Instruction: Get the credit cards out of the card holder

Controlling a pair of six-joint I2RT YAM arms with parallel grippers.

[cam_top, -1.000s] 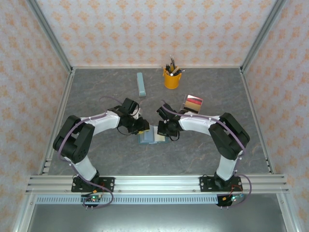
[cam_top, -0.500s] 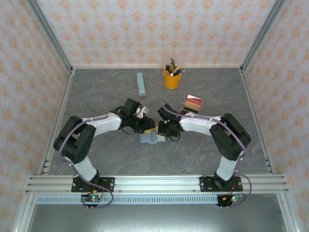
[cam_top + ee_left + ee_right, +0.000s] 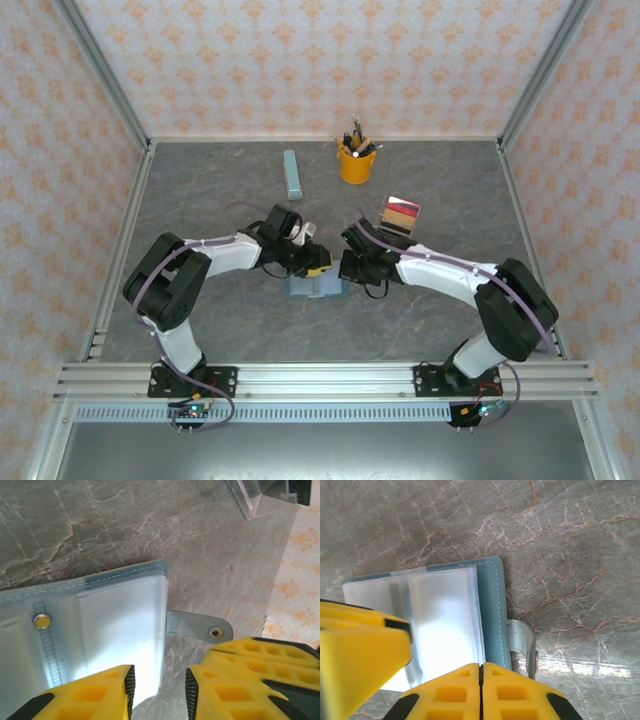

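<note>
**Card holder** (image 3: 315,288): teal-blue folding case, laid open and flat on the grey marbled desk (image 3: 200,200), just toward 6 o'clock of the desk's middle. Clear plastic sleeves (image 3: 445,610) are seen fanned over the lighter blue inside. A snap stud (image 3: 41,621) is set on the inner face, and a closing strap (image 3: 197,625) with its own snap is extended from the edge and curls up off the desk.

**Left pincer** (image 3: 159,691): placed at the holder's 11 o'clock corner. The yellow fingers are spread a little and the sleeve edge is met at the gap. No grip on it can be made out.

**Right pincer** (image 3: 481,690): placed at the holder's 2 o'clock side. The fingers are pressed together above the sleeve edge.

**Credit cards** (image 3: 401,213): a small group in red, tan and dark, kept apart from the holder at its 1 o'clock.

**Pen cup** (image 3: 354,165): yellow, stood upright with pens inside, at 12 o'clock by the far wall.

**Bar** (image 3: 292,175): long, pale blue-grey, laid at the holder's 11 o'clock, well apart.
</note>
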